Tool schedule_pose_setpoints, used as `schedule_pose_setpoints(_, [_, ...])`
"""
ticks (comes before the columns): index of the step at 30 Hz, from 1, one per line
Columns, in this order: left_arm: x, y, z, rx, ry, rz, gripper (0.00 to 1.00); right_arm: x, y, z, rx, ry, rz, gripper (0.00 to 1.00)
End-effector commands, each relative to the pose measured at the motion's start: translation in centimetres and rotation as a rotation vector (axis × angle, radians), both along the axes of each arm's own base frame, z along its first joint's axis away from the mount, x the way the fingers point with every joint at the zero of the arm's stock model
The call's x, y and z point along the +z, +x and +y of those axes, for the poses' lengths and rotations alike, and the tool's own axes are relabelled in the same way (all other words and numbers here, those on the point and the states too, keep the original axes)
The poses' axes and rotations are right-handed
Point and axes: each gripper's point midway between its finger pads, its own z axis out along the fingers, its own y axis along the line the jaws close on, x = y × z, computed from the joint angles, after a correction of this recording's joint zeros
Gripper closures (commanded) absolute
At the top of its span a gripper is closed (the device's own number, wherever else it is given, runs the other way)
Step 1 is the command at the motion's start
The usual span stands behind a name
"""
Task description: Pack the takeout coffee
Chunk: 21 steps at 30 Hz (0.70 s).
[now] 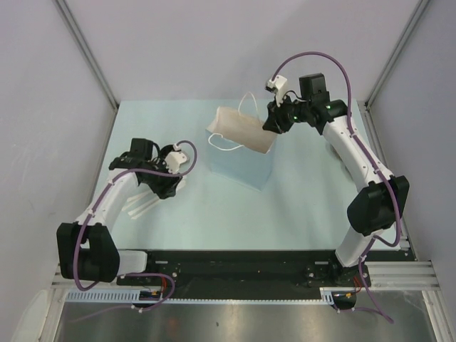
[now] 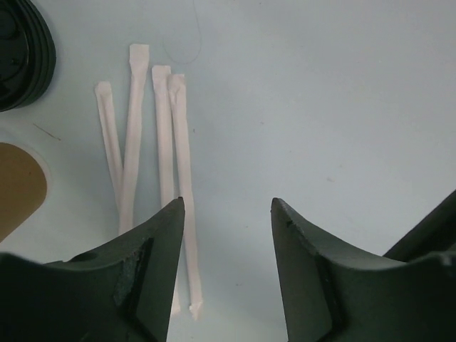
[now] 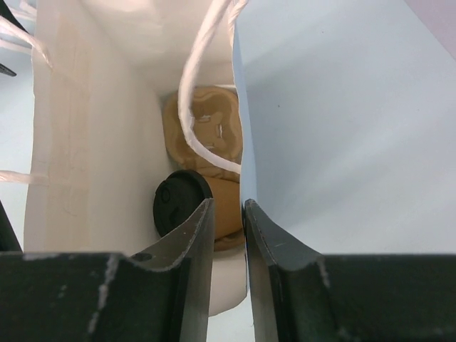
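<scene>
The takeout coffee point(image 3: 171, 206), a kraft-brown cup with a black lid, lies on its side inside the pale paper bag point(image 1: 242, 153), resting on a brown pulp tray point(image 3: 206, 128). My right gripper point(image 3: 228, 205) sits at the bag's top right rim point(image 1: 272, 122), its jaws astride the bag's side wall point(image 3: 239, 107). A narrow gap shows between them, and the wall lies against the right finger. My left gripper point(image 2: 227, 203) hovers open over the table at the left point(image 1: 169, 187), with nothing between its fingers.
Several white wrapped straws point(image 2: 171, 142) lie on the table just under and left of the left gripper. A stack of black lids point(image 2: 21, 57) and a brown round thing with a pale rim point(image 2: 18, 185) sit at that view's left edge. A white bag handle point(image 3: 196, 78) hangs across the bag's opening.
</scene>
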Motion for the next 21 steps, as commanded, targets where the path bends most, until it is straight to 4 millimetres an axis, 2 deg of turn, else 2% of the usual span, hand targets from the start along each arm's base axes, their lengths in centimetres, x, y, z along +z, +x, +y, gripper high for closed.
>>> schedule_pose_setpoints(1, [-1.0, 1.8, 2.3, -0.042, 0.131, -0.072, 0.46, 2.6, 0.8, 0.2, 0.000, 0.019, -0.068, 0.70])
schedule_pose_setpoints(9, [-3.4, 4.5, 4.6, -0.042, 0.272, -0.085, 0.51, 4.2, 0.9, 0.5, -0.008, 0.031, -0.092, 0.61])
schedule_pose_setpoints(14, [-3.8, 6.4, 4.3, -0.053, 0.265, -0.091, 0.53, 5.5, 0.7, 0.6, -0.021, 0.034, -0.107, 0.58])
schedule_pose_setpoints(17, [-4.8, 7.3, 4.3, -0.053, 0.269, -0.061, 0.55, 6.1, 0.6, 0.6, -0.030, 0.024, -0.120, 0.52])
schedule_pose_setpoints(21, [-5.6, 8.2, 3.9, -0.066, 0.274, -0.052, 0.55, 7.3, 0.3, 0.4, -0.054, 0.025, -0.135, 0.50])
